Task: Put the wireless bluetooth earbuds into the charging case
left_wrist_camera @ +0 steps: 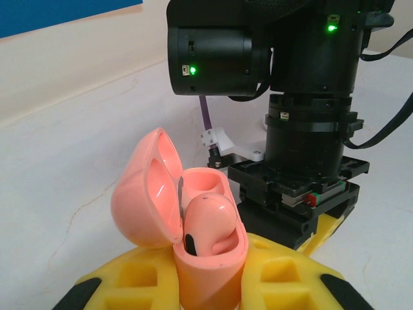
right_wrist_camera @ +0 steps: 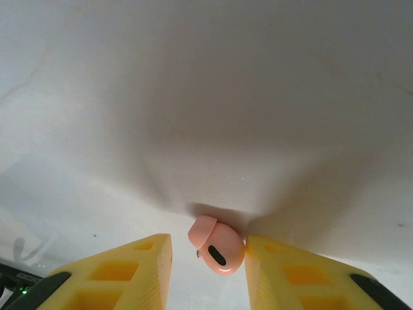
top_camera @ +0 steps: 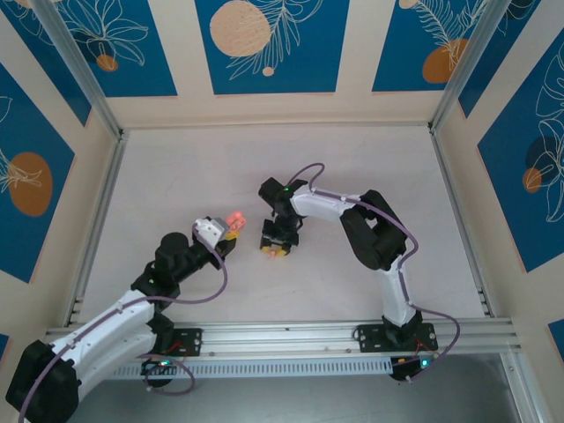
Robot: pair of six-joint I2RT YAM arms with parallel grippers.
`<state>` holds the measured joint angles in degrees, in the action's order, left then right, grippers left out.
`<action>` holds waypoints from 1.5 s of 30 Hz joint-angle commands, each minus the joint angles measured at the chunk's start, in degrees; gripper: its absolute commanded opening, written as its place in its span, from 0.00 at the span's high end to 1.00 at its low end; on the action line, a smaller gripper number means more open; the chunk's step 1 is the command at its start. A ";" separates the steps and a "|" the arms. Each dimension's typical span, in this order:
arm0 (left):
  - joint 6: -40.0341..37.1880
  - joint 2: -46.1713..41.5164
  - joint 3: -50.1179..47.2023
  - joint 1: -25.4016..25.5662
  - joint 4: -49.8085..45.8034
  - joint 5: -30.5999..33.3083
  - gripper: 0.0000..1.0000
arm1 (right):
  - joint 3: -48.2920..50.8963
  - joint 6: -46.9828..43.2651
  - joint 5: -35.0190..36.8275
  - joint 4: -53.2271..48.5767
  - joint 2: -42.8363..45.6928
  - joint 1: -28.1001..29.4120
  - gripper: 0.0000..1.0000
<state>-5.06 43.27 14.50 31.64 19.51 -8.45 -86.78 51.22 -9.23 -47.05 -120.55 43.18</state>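
- Charging case (left_wrist_camera: 193, 258), lid open, is gripped by the left claw (left_wrist_camera: 210, 282); seated earbud (left_wrist_camera: 210, 219) rests inside.
- Right claw (right_wrist_camera: 208, 250) stands partly open around loose earbud (right_wrist_camera: 218, 248) on the bench (right_wrist_camera: 193, 97).

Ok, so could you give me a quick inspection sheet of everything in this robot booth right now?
Surface: white table, faint hairline marks.
Job's things: charging case, lid open, seated earbud inside; loose earbud lying on the table.
Clutter: nothing seen.
Grippers: left claw shut on the charging case; right claw open, straddling the loose earbud.
Cables: purple cable looping along each arm.
Surroundings: blue leaf-patterned panels; metal rail at the near edge.
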 commanded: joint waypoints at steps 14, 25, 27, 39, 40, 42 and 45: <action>-1.09 -2.44 0.70 0.00 -2.45 1.56 0.84 | -6.20 -2.13 5.32 -8.01 0.16 1.27 0.64; -0.83 -3.53 0.79 0.00 -3.24 1.85 0.84 | -10.13 -4.57 7.57 -11.29 -3.17 2.65 0.62; -0.82 -3.63 0.86 0.00 -3.25 1.86 0.84 | -10.97 -5.09 7.88 -11.77 -3.95 2.87 0.62; -0.92 -3.45 1.24 -0.01 -3.75 1.99 0.83 | -14.52 -7.48 8.56 -12.87 -7.73 3.57 0.63; -0.96 -3.45 1.24 0.00 -3.75 1.94 0.83 | -14.76 -7.59 8.77 -13.21 -7.98 3.67 0.63; -1.00 -3.50 1.36 0.00 -3.71 2.08 0.83 | -15.17 -7.82 9.30 -13.73 -8.29 3.74 0.64; -1.00 -3.39 1.32 0.00 -3.68 2.04 0.83 | -15.43 -8.10 9.67 -13.99 -8.85 4.02 0.65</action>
<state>-5.10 40.42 14.50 31.64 15.40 -7.14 -100.53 44.01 -0.36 -59.02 -128.01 46.48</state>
